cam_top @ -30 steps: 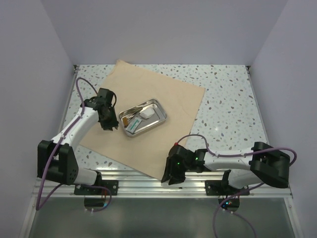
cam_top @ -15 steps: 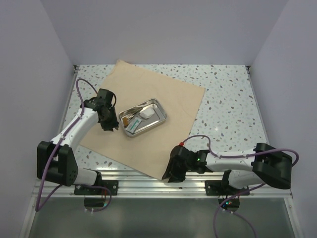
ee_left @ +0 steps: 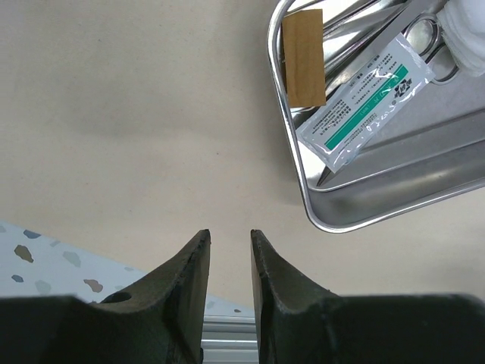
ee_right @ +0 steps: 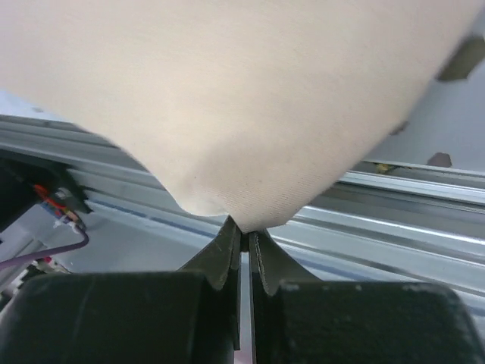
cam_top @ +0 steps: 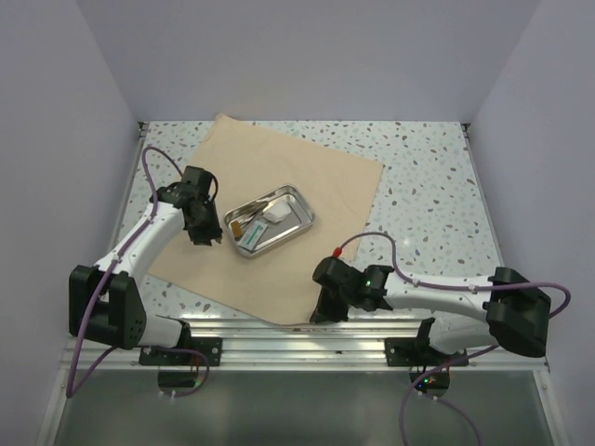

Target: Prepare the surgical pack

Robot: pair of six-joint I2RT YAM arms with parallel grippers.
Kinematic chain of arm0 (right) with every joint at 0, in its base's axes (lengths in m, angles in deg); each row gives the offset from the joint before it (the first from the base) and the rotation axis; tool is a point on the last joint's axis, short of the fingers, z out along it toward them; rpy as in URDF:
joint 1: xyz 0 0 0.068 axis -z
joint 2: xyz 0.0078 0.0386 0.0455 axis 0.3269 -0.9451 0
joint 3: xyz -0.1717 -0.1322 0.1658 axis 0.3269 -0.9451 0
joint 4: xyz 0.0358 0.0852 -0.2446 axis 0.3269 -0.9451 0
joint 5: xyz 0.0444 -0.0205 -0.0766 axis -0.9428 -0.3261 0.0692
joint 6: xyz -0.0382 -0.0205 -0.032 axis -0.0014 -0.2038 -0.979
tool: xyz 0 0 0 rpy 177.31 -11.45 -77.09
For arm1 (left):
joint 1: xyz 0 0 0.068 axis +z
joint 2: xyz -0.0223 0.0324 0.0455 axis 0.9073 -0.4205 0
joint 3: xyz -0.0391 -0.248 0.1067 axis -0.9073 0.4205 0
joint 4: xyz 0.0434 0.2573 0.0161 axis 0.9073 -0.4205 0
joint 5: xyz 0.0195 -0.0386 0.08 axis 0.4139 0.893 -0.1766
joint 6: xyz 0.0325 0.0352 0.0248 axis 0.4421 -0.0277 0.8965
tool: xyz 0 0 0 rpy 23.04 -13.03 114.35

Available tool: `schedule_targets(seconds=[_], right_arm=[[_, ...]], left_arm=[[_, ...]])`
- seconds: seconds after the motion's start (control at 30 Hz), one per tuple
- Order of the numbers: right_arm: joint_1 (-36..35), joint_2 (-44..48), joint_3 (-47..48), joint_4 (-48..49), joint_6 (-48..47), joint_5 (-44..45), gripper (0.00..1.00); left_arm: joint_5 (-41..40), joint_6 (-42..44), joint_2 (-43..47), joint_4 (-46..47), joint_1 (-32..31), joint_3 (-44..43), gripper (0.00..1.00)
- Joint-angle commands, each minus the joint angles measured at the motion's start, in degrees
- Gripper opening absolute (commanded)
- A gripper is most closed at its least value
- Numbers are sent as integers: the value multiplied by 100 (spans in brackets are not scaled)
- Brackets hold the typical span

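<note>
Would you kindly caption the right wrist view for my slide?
Right gripper pinching a corner of the tan wrap sheet.

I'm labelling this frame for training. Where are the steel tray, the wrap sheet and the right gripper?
steel tray (ee_left: pixel 432 140): left wrist view, its bare floor.
wrap sheet (cam_top: pixel 321 172): top view, bare far part.
right gripper (ee_right: pixel 244 229): right wrist view, between the fingertips pinching the sheet corner.

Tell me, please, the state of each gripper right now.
Left gripper: open, empty.
Right gripper: shut on a corner of the wrap sheet.
</note>
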Motion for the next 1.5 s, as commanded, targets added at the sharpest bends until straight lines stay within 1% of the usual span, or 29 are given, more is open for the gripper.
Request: schedule_targets(seconds=[0.0, 0.03, 0.07, 0.1, 0.13, 0.17, 0.2, 0.23, 0.3, 0.33, 0.37, 0.4, 0.43, 0.47, 0.5, 0.53, 0.57, 0.6, 0.63, 0.67, 0.7, 0.8, 0.9, 1.07, 1.33, 1.47], right_arm=[[462, -26, 1247, -1106, -1444, 755, 0], [604, -140, 1763, -1343, -1960, 747, 0], [762, -255, 2030, -1458, -2200, 720, 0], [1033, -499, 2546, -1546, -2420, 729, 0], [1158, -624, 2812, -1678, -2875, 833, 0], [1272, -755, 3067, -1731, -3071, 861, 0], [1543, -939, 3600, -1793, -3247, 809, 0], [1667, -1254, 3884, -1898, -3544, 747, 0], [1904, -1608, 4447, -1934, -3819, 650, 0], [1958, -1992, 5015, -1925, -4090, 589, 0], [2002, -2187, 5299, -1934, -4205, 432, 0], [2081, -2389, 5893, -1934, -4302, 326, 0], [2108, -2652, 6204, -1986, -4512, 194, 0], [2134, -3090, 6512, -2030, -4601, 28, 0], [2143, -3329, 7072, -2065, -4689, -61, 0], [2161, -3532, 7356, -2144, -4829, -97, 0], [2178, -3934, 7611, -2206, -4892, -106, 0], [2204, -4121, 8127, -2232, -4953, -202, 0], [2239, -4288, 8384, -2346, -5032, -237, 0], [2309, -4647, 8657, -2417, -5059, -247, 0], [2336, -4789, 9103, -2478, -5094, -360, 0], [2459, -5326, 9790, -2558, -5094, -588, 0], [2591, -5563, 10047, -2541, -5051, -616, 0], [2776, -5696, 9960, -2128, -4936, -879, 0], [2864, -6310, 10294, -1697, -4892, -1213, 0], [2890, -6513, 10373, -1512, -4840, -1354, 2]], left_arm=[[-123, -39, 251, 40, 34, -136, 32], [-115, -100, 260, 40, 34, -136, 32], [-114, -127, 295, 40, 34, -136, 32], [-114, -188, 304, 40, 34, -136, 32], [-106, -197, 304, -3, 34, -188, 32], [-140, -206, 313, -12, 34, -224, 32], [-149, -215, 313, -30, 34, -241, 32], [-176, -241, 313, -91, 34, -294, 32], [-264, -259, 348, -144, 34, -338, 32], [-307, -277, 357, -205, 34, -364, 32], [-403, -285, 374, -241, 34, -408, 32], [-422, -268, 374, -258, 34, -435, 32], [-448, -277, 365, -311, 43, -452, 32], [-483, -268, 357, -329, 43, -505, 32], [-501, -277, 348, -346, 52, -523, 32], [-545, -277, 330, -390, 60, -575, 32], [-554, -277, 313, -417, 95, -602, 32], [-563, -251, 304, -426, 113, -628, 32], [-563, -242, 295, -443, 139, -663, 32], [-563, -242, 286, -443, 174, -672, 32], [-554, -215, 269, -461, 183, -698, 32], [-545, -180, 181, -461, 245, -707, 32], [-492, -136, 76, -469, 315, -778, 32], [-475, -110, -65, -470, 359, -901, 32], [-457, -101, -135, -452, 421, -831, 32], [-466, -75, -171, -452, 438, -813, 32]])
